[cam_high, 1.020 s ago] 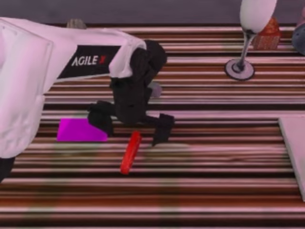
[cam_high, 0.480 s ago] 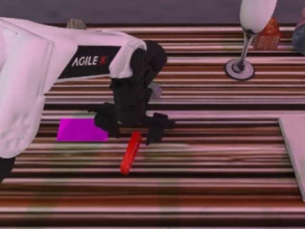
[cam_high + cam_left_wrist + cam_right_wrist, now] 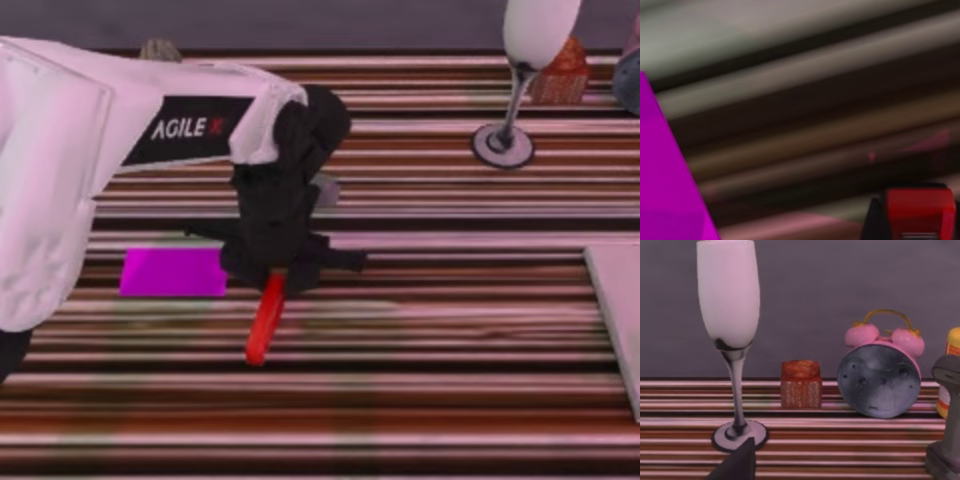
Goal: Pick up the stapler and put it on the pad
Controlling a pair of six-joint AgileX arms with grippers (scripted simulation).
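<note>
- Currently the left tool (image 3: 283, 272) is down on the worktop (image 3: 450, 380), its fingers closed around the far end of the stapler (image 3: 263, 322), a slim red bar lying slantwise just right of the pad (image 3: 172, 272).
- Risk, as a judgement: the grip sits at one end, so the long free end may droop or swing when raised, and could slip out.
- Another risk: a low carry could drag the stapler's free end across the pad's edge and shove the pad.
- Room: the pad lies close on the left, with bare striped surface between.
- Far right, well apart, stand a tall glass (image 3: 520, 70) and a pale slab (image 3: 618, 310).
- The right arm is parked out of the top view; its tool's state cannot be told.
</note>
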